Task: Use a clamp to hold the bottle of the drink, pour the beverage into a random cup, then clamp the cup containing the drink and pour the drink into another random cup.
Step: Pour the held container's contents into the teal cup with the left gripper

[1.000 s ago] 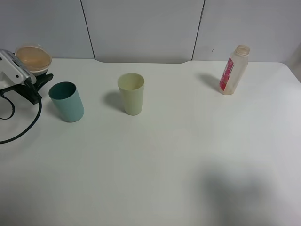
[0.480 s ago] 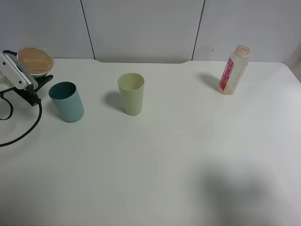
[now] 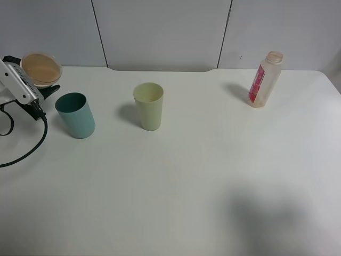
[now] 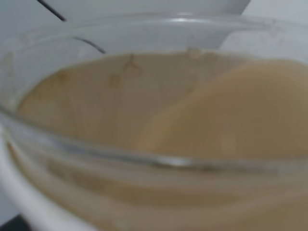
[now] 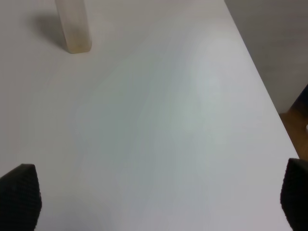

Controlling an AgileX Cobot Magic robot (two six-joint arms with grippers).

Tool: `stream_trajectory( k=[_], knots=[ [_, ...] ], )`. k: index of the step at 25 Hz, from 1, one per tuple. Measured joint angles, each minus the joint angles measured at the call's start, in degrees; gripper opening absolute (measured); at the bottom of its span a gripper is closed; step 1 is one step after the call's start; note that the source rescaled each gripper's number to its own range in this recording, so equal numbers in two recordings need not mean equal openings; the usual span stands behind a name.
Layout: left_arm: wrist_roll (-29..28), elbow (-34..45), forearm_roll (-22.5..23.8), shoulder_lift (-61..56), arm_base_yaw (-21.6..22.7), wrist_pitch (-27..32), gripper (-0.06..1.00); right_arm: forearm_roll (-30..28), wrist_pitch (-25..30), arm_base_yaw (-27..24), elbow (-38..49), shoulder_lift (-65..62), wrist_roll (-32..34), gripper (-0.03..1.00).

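– Two tools, so what was each one doing?
– Left tool [image 3: 32,80] was clamped tight on the clear-rimmed cup [image 3: 41,69], at the far left of the desk [image 3: 213,176] near the back edge. White body, w/ black jaw pieces either side of the cup. Its black cable [image 3: 26,149] looped down over the desk.
– Anything in that cup?
– Yes, the beverage [image 3: 39,66]: light brown, milky, sitting well up the wall. The left wrist cam was filled w/ it, clear rim across the pic and liquid behind, all blurry.
– Was the cup resting on the desk or lifted?
– Couldn't tell from the high cam.
– And the right tool?
– Right tool [image 5: 156,197] stood spread as wide as it goes, gripping nothing. Only its black fingertips [image 5: 19,195] showed at the edges of the right wrist pic, w/ bare desk beneath.
– Where was the bottle?
– Bottle [image 3: 264,80] stood upright at the far right, near the back edge, pink-red label facing the middle. In the right wrist pic its base was ahead of the right tool, well apart from it.
– Other cups?
– Teal cup [image 3: 75,114] was upright just beside the left tool, in front of the held cup and a bit to the right. Pale yellow-green cup [image 3: 148,105] was upright too, between the teal cup and the bottle, nearer the teal one.
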Motion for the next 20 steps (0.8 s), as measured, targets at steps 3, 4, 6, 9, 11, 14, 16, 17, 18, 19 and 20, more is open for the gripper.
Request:
stream_trajectory(
  k=[3,4,6,9,11,14,16,17,18,19,20],
  knots=[
    [0.97,0.00,0.00,0.00,0.00,-0.65,0.01,0.00,0.00,0.00,0.00,0.00,0.00,1.00],
    [1.26,0.00,0.00,0.00,0.00,-0.78,0.01,0.00,0.00,0.00,0.00,0.00,0.00,1.00],
    [1.67,0.00,0.00,0.00,0.00,-0.89,0.01,0.00,0.00,0.00,0.00,0.00,0.00,1.00],
    [2.17,0.00,0.59,0.00,0.00,-1.58,0.01,0.00,0.00,0.00,0.00,0.00,0.00,1.00],
    [2.22,0.00,0.93,0.00,0.00,-1.99,0.01,0.00,0.00,0.00,0.00,0.00,0.00,1.00],
    [2.52,0.00,1.62,0.00,0.00,-2.30,0.01,0.00,0.00,0.00,0.00,0.00,0.00,1.00],
    [2.57,0.00,1.89,0.00,0.00,-2.30,0.01,0.00,0.00,0.00,0.00,0.00,0.00,1.00],
    [2.57,0.00,2.06,0.00,0.00,-2.30,0.01,0.00,0.00,0.00,0.00,0.00,0.00,1.00],
    [2.57,0.00,2.19,0.00,0.00,-2.30,0.01,0.00,0.00,0.00,0.00,0.00,0.00,1.00],
    [2.62,0.00,2.19,0.00,0.00,-2.30,0.01,0.00,0.00,0.00,0.00,0.00,0.00,1.00],
    [2.62,0.00,2.19,0.00,0.00,-2.30,0.01,0.00,0.00,0.00,0.00,0.00,0.00,1.00]
  ],
)
